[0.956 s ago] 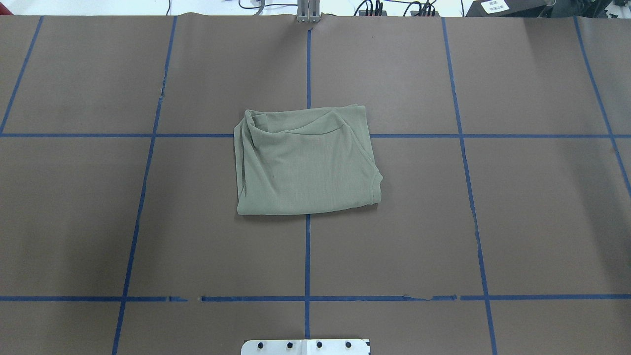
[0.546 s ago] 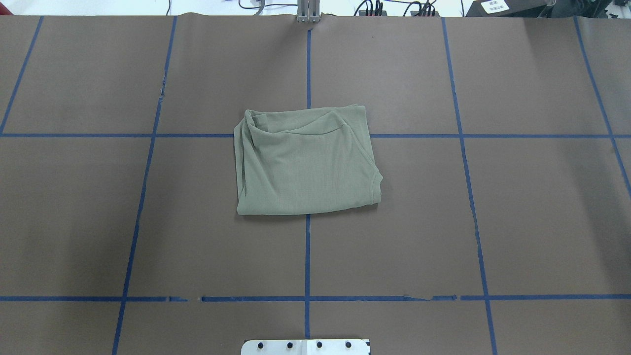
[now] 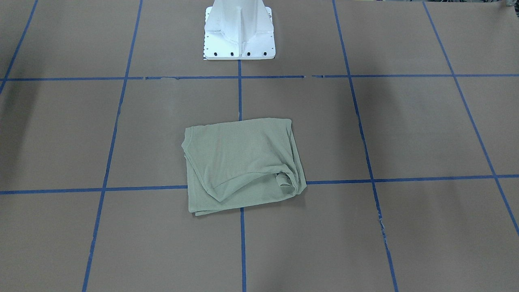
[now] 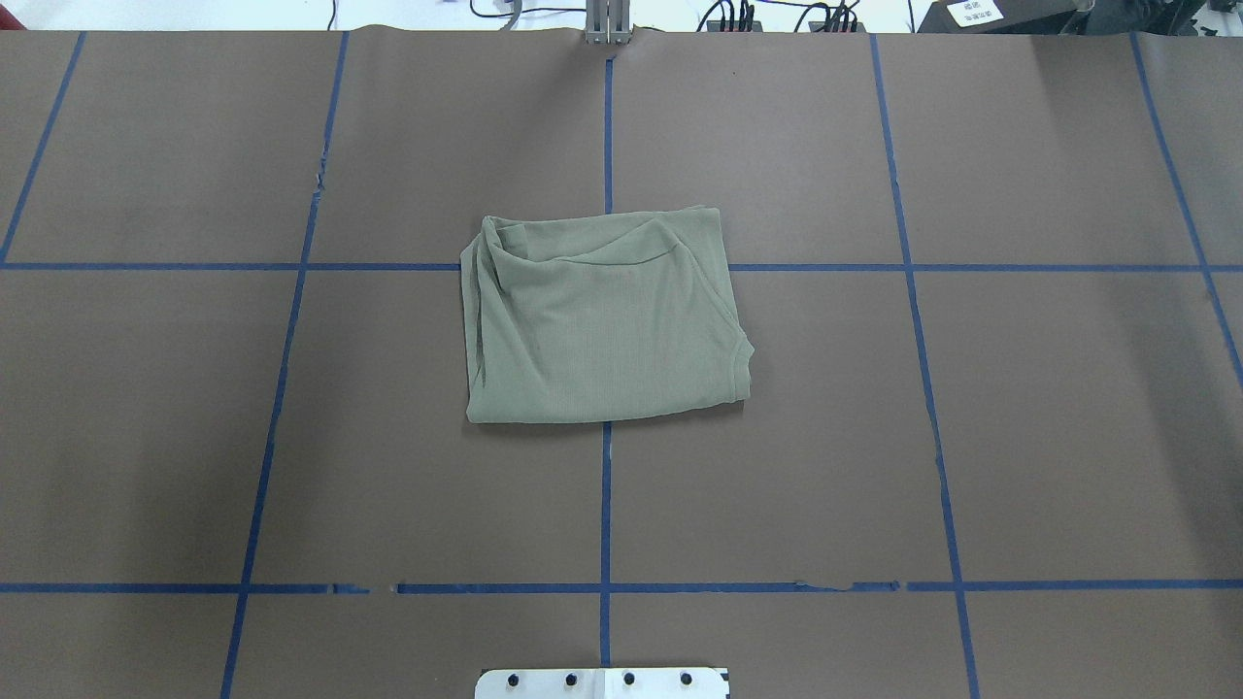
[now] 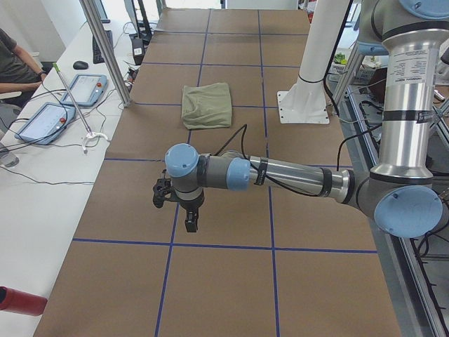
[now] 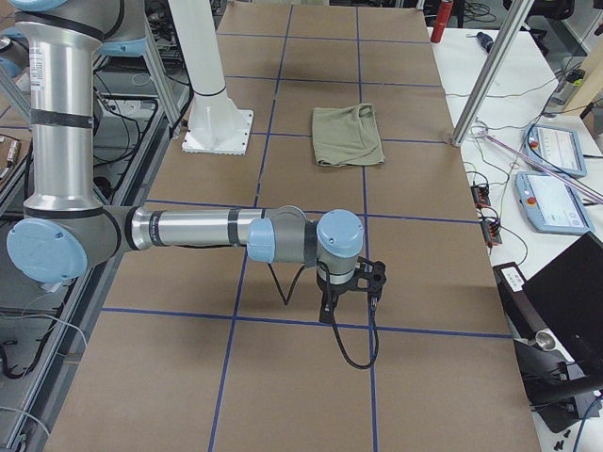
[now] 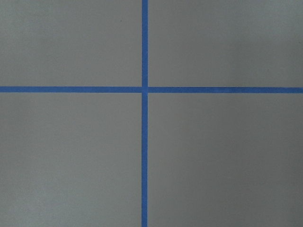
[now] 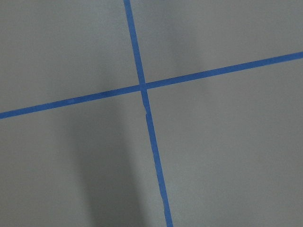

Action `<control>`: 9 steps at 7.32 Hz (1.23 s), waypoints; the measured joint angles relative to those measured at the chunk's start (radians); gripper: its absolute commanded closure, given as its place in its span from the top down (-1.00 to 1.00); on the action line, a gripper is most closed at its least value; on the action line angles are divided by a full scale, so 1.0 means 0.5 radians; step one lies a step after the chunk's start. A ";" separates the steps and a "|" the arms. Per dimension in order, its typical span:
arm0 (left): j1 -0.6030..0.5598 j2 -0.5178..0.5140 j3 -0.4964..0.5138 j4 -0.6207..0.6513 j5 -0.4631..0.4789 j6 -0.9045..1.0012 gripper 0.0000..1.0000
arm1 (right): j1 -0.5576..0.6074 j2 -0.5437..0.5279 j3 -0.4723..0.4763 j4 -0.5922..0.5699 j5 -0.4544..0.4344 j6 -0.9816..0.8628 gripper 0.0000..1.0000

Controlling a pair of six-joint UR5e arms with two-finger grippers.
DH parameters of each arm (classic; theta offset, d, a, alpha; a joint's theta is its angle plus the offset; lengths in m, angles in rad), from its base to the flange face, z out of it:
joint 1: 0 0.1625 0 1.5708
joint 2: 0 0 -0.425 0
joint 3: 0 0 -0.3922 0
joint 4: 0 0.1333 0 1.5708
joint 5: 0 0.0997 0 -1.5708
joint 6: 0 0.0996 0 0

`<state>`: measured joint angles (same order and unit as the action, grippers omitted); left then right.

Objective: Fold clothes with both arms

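Both jaws hang far from the folded shirt (image 4: 602, 320), clenched or not I cannot tell; open surface (image 4: 874, 437) rings its edges.

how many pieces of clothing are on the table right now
1: the folded green shirt lies near the middle of the table, covering a crossing of the blue tape lines. Anything smaller folded inside it would not show.
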<state>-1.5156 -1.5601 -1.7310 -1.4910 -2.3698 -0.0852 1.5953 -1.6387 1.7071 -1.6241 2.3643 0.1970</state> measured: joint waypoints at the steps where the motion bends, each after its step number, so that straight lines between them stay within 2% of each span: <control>1: 0.000 0.000 -0.001 0.000 0.000 0.000 1.00 | 0.000 -0.001 0.000 0.001 -0.008 -0.010 1.00; 9: 0.000 0.000 -0.002 -0.002 0.003 0.008 1.00 | 0.000 -0.050 -0.010 -0.016 -0.016 -0.340 1.00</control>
<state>-1.5156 -1.5601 -1.7320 -1.4920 -2.3685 -0.0813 1.5954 -1.6637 1.7020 -1.6319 2.3563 0.0271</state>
